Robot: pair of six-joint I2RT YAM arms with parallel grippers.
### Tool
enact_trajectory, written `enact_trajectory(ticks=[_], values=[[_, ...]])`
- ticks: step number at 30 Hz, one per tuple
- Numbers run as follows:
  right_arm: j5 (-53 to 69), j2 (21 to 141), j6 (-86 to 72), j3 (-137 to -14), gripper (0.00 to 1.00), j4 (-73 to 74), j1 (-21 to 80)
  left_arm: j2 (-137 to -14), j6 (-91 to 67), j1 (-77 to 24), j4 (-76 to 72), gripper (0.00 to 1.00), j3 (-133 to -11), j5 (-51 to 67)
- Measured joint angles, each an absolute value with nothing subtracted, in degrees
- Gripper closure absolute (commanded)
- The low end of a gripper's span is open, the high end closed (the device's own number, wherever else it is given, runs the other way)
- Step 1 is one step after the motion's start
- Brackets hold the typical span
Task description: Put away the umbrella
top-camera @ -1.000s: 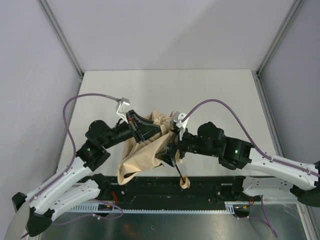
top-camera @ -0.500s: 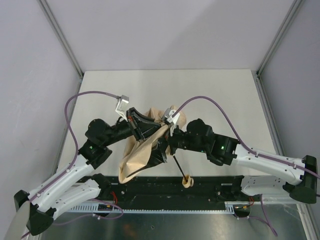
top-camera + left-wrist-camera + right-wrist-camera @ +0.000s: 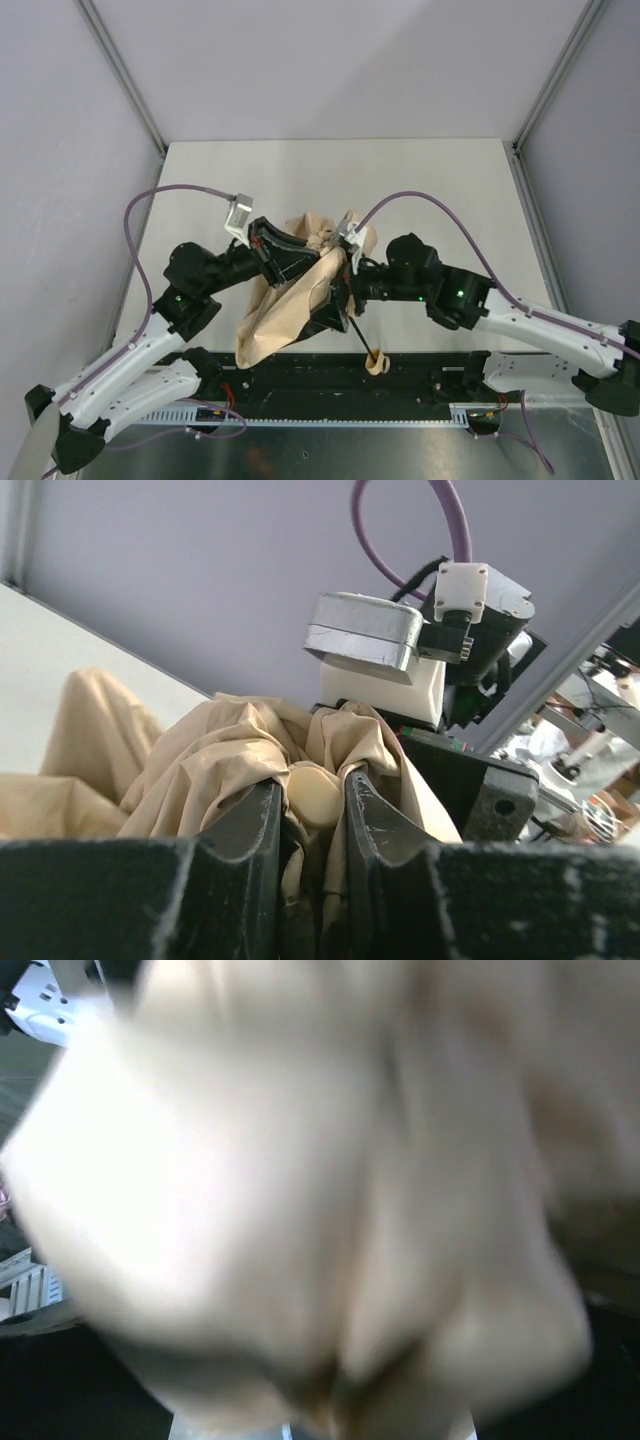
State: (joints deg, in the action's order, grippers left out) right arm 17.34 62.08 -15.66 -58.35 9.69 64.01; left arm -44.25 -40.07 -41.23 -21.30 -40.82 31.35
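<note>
Your right end effector (image 3: 330, 300), jaws wide, is still at the umbrella (image 3: 280, 318); left end effector (image 3: 312, 798) stays pinched on fabric over the white table (image 3: 420, 180).

I saw the umbrella (image 3: 285, 310) held up above the table (image 3: 420, 180), between the left gripper (image 3: 312, 800) on its left and the right gripper (image 3: 330, 305) on its right. Its handle (image 3: 376, 362) lay nearest me, over the base rail (image 3: 430, 375).
</note>
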Motion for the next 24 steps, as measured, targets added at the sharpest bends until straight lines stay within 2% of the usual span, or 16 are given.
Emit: enact_trajectory(ticks=[3,9,16,20,24], values=[[13.74,57.89,-16.56,-58.35,0.01,15.44,64.53,-41.78,-38.24,-41.25,-19.62,1.0,-40.82,27.07],[-1.02,48.66,-26.46,-58.35,0.01,20.97,67.92,-36.95,-31.88,-41.28,-19.53,1.0,-40.77,10.26],[-6.81,48.42,-37.1,-52.99,0.01,7.92,74.22,-36.64,-27.38,-41.25,-24.82,1.0,-39.77,-5.69],[-7.4,51.29,-36.49,-51.77,0.01,4.64,75.26,-37.43,-27.33,-41.17,-26.94,1.0,-39.75,-6.85],[-9.39,48.34,-32.29,-51.88,0.01,9.45,69.97,-36.99,-27.42,-41.17,-27.42,1.0,-38.83,-3.9]])
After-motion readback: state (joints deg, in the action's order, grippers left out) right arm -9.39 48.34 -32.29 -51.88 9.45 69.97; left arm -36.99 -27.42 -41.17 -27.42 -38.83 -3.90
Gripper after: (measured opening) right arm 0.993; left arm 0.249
